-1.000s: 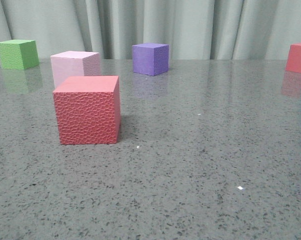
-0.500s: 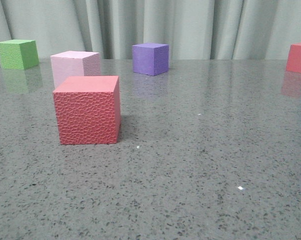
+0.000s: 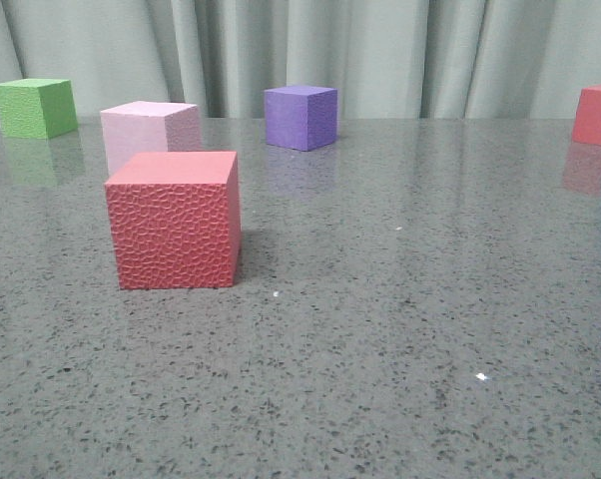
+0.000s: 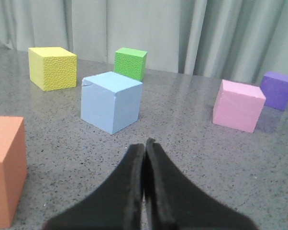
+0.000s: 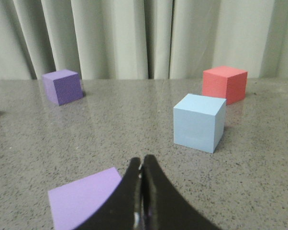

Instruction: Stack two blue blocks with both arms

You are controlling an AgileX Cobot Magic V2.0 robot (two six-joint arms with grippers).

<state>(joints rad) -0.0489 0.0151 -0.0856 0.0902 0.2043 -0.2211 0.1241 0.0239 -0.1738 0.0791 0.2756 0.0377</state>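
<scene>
One blue block (image 4: 112, 101) sits on the worktop (image 4: 192, 143) ahead of my left pincer (image 4: 145, 143), jaws pressed together, empty. Second blue block (image 5: 199, 122) ahead of my right pincer (image 5: 141, 165), also closed on nothing. A sliver at the front view's right edge is probably that block. Pink cube (image 4: 238, 105) and red cube (image 5: 225, 84) stand apart.

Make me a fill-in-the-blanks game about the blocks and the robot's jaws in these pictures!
1. The left gripper has its jaws ____.
2. In the left wrist view, the block right behind the blue block is ____.
3. In the right wrist view, the block behind the other blue block is ____.
4. In the front view, the pink block stands behind the ____ block.

Missing words: shut; green; red; red
</scene>
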